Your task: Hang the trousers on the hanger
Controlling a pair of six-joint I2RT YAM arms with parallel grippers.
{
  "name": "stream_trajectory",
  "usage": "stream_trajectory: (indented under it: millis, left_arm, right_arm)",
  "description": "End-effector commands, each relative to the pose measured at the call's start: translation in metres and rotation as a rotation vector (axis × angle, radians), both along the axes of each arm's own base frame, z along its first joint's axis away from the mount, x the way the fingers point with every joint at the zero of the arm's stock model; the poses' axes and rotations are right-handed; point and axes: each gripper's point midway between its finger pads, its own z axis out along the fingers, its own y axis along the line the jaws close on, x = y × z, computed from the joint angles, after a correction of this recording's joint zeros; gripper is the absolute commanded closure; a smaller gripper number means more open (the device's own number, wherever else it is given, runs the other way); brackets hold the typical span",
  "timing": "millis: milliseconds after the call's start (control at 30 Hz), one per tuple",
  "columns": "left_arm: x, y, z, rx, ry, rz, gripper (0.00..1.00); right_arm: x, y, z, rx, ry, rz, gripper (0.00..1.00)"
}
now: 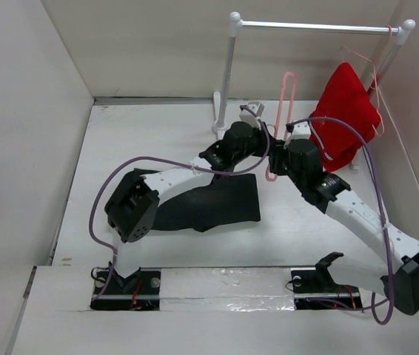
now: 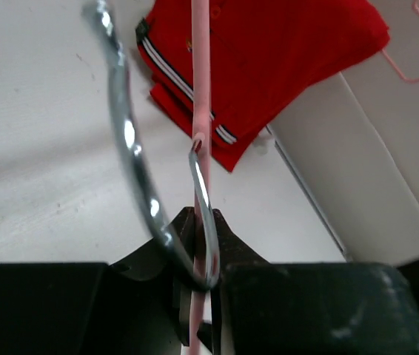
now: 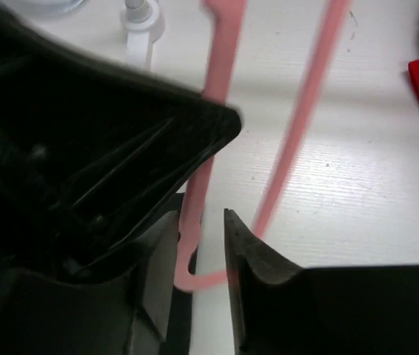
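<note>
Black trousers [image 1: 213, 201] lie flat on the tabletop [image 1: 158, 140], left of centre and partly under the left forearm. Nothing grips them. Just past their right edge both arms meet at the pink hanger [image 2: 202, 74], which stands on end. Its lower corner is clear of the tabletop. Left gripper [image 2: 200, 248]: fingers clenched on a pink bar of the hanger, right below where the metal hook [image 2: 132, 140] joins. Right gripper [image 3: 202, 237]: fingers parted around another bar near the rounded corner, with a gap on one side, not clamping. At the back right, the red garment [image 1: 343, 111] hangs from the rack [image 1: 313, 27] on its own thin hanger.
</note>
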Motion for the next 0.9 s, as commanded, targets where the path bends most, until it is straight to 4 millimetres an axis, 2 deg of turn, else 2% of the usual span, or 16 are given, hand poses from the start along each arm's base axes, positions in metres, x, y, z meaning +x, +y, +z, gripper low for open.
stream_trajectory:
  millis: [0,33,100,133,267,367,433,467,500,533,600,633,700,733,767,867]
  left_arm:
    - [-0.018,0.017,0.015,-0.076,0.003,-0.045,1.00]
    - [-0.021,0.026,-0.004,-0.076,0.047,-0.042,1.00]
    - [-0.021,0.036,0.003,-0.128,0.038,-0.035,1.00]
    - [-0.026,0.040,-0.012,-0.123,0.064,-0.036,1.00]
    - [-0.027,0.042,-0.021,-0.143,0.088,-0.043,1.00]
    - [-0.033,0.038,-0.035,-0.150,0.117,-0.070,1.00]
    - [-0.038,0.040,-0.036,-0.173,0.124,-0.078,1.00]
    - [-0.040,0.042,-0.036,-0.174,0.128,-0.079,1.00]
    - [-0.044,0.046,-0.025,-0.196,0.113,-0.081,1.00]
    - [-0.051,0.053,-0.036,-0.193,0.132,-0.076,1.00]
    - [-0.069,0.053,-0.025,-0.250,0.140,-0.097,1.00]
    - [-0.080,0.056,-0.041,-0.240,0.178,-0.101,1.00]
    - [-0.097,0.055,-0.041,-0.305,0.220,-0.094,1.00]
    - [-0.103,0.056,-0.048,-0.327,0.246,-0.089,1.00]
    - [-0.111,0.061,-0.068,-0.326,0.291,-0.072,1.00]
    - [-0.123,0.062,-0.087,-0.395,0.381,-0.057,1.00]
  right_arm:
    - [-0.008,0.000,0.037,0.078,-0.116,0.024,0.57]
    - [-0.012,-0.001,0.033,0.088,-0.110,0.029,0.51]
    - [-0.023,-0.001,0.033,0.106,-0.120,0.058,0.50]
    - [-0.028,-0.002,0.024,0.102,-0.107,0.067,0.49]
    - [-0.045,-0.006,0.022,0.130,-0.106,0.089,0.48]
    - [-0.043,-0.012,0.014,0.142,-0.084,0.082,0.49]
    - [-0.047,-0.008,0.008,0.158,-0.044,0.112,0.60]
    - [-0.048,-0.006,0.005,0.161,-0.036,0.124,0.95]
    - [-0.050,-0.001,0.004,0.175,-0.032,0.160,1.00]
    - [-0.052,0.004,0.005,0.178,-0.037,0.197,1.00]
    - [-0.056,0.005,0.002,0.188,-0.011,0.231,1.00]
    - [-0.062,0.003,-0.005,0.176,0.030,0.228,1.00]
    - [-0.063,-0.006,-0.004,0.175,0.026,0.203,0.94]
    - [-0.061,-0.007,0.000,0.188,0.006,0.210,0.93]
    - [-0.062,-0.005,0.001,0.200,-0.003,0.227,0.90]
    - [-0.068,0.004,-0.014,0.224,0.066,0.306,0.81]
